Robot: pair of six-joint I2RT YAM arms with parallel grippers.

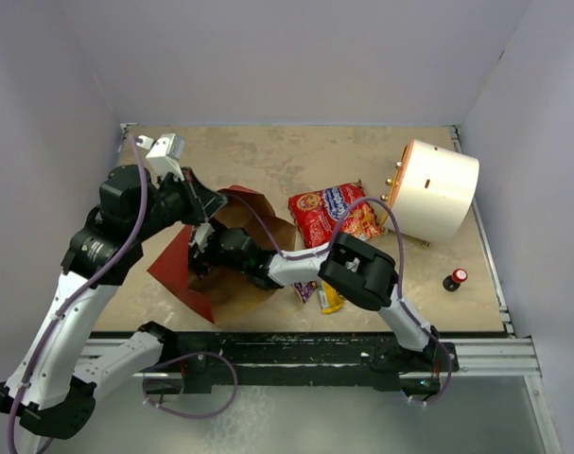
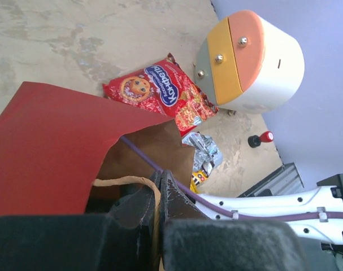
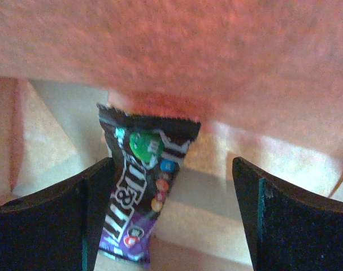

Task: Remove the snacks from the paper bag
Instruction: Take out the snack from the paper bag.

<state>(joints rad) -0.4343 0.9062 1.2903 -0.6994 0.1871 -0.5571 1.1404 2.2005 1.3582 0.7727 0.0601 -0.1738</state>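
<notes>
Fingers wide, the right hand sits inside the paper bag with a dark candy packet between them, ungripped — left hand pinching the bag's handle — while a red packet and small wrappers already lie outside the bag.

The packet lies between the paper bag, left, and the cylinder, right.

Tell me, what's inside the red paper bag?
A dark purple candy packet sits inside the paper bag, between the fingers of the open right tool. Anything else in there is hidden by the bag's walls.
</notes>
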